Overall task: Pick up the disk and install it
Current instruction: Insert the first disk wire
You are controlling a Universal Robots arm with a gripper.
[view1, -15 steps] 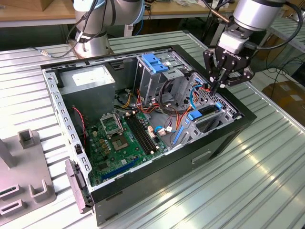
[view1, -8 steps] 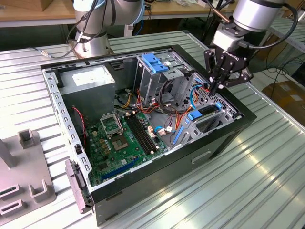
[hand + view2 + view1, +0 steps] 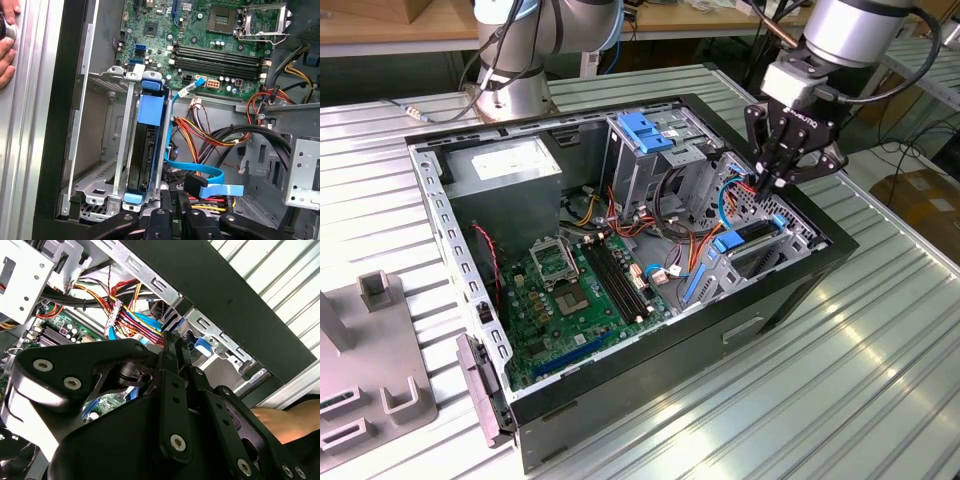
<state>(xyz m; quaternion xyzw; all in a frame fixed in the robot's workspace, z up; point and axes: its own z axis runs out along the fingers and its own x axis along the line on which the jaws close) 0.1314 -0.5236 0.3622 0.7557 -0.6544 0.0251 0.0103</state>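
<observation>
The gripper [image 3: 772, 186], fingers closed on what is most likely a cable, hovers just above the disk [image 3: 145, 150], which stands on edge with blue rails in its bay inside the open computer case [image 3: 790, 285]; beyond lies the motherboard [image 3: 210, 45].

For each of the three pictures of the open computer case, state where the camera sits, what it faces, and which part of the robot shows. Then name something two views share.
Exterior view: off the arm, above and beside the table, facing the open computer case; arm and pincer show.
First wrist view: on the wrist, looking down into the case at the disk standing in its bay; pincer at the edge.
Second wrist view: on the wrist, looking past the pincer's black body at cables.
Shared: both wrist views show the blue cable.
</observation>
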